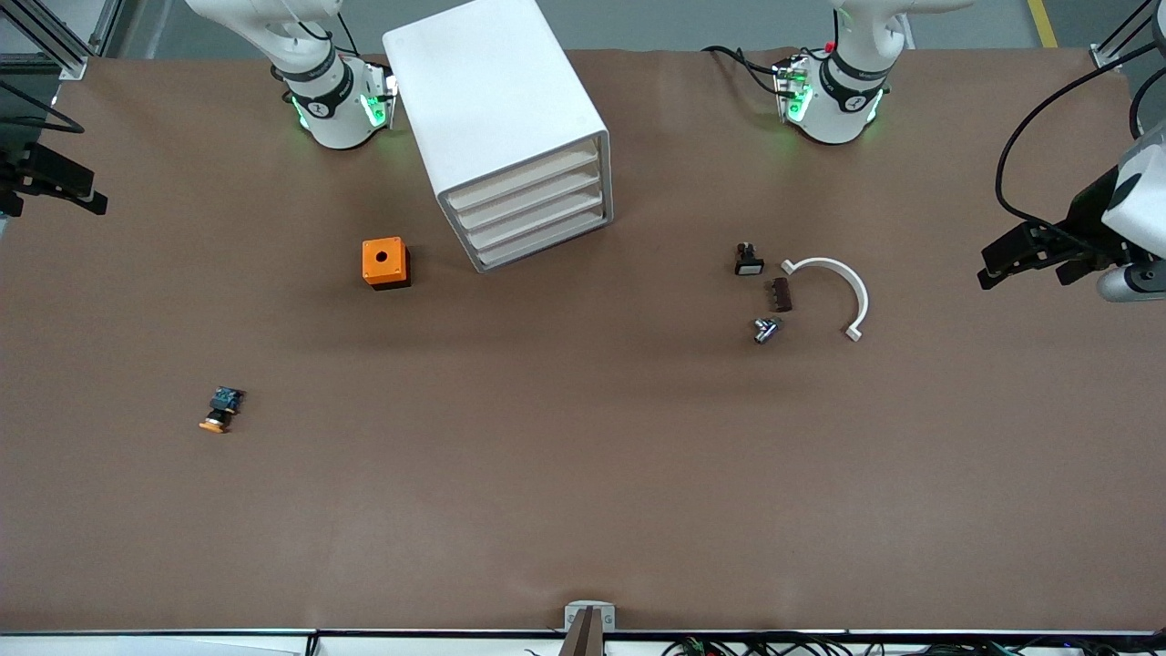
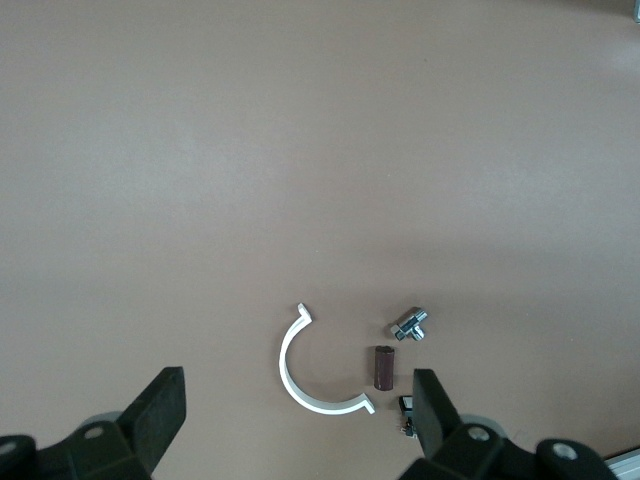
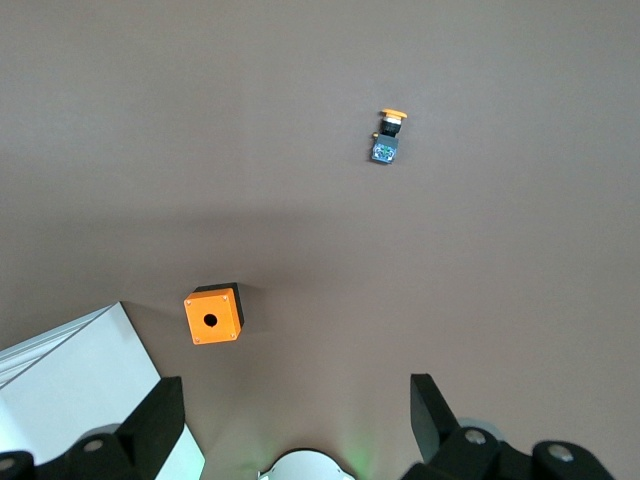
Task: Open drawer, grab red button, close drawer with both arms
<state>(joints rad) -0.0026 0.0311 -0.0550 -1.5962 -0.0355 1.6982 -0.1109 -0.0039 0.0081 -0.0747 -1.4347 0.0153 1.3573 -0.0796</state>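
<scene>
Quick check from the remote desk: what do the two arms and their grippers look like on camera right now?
Both arms are white and rounded, with black joint bands and green lights glowing at their bases. A black cable loops beside the left arm, and the right arm matches it. The left gripper and right gripper are black, with two blocky fingers each.

All four drawers (image 1: pixel 533 214) of the cabinet (image 1: pixel 496 128) are shut, so what lies inside them is hidden. The right arm (image 1: pixel 319 82) and the left arm (image 1: pixel 847 82) are cut off by the top edge of the front view. There the right gripper (image 1: pixel 86 193) shows only in part and the left gripper (image 1: pixel 1022 273) whole, at the side edges. The right wrist view shows only a corner of the cabinet. The small black part (image 1: pixel 749 261) and the metal piece (image 1: pixel 766 329) near the white arc (image 1: pixel 861 296) are too small to identify. In the left wrist view the black part is half hidden by a finger (image 2: pixel 430 410).
</scene>
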